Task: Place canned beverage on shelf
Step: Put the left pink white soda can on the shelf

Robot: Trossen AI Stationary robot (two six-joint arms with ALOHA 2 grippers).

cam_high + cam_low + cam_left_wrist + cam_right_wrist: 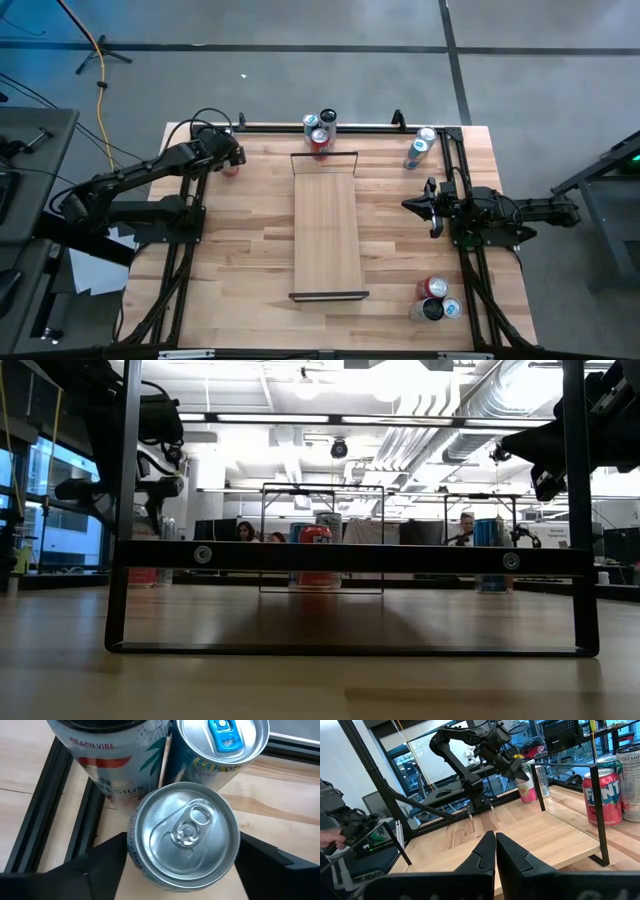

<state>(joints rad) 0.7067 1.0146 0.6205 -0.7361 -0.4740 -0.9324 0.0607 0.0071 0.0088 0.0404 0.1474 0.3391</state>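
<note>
Grasp step in hand: left hand [182,870] sat at far left corner of tabletop [250,250], fingers [92,870] closed on either side of silver-topped can [182,842], gripping it. Right hand [495,851] pinched shut, empty, waiting at right side. Shelf [327,235] lay mid-tabletop, well apart. Next move likely needs lift clear of neighbouring cans, carry to shelf

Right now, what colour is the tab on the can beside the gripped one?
Blue tab; left wrist view.

white can [107,765]: "PEACH VIBE", "CELSIUS" | blue-tab can [220,755]: "8.4 FL OZ" | red can [601,797]: "FANTA", partly hidden | tall can [631,782]: "CELSIU…"
</note>
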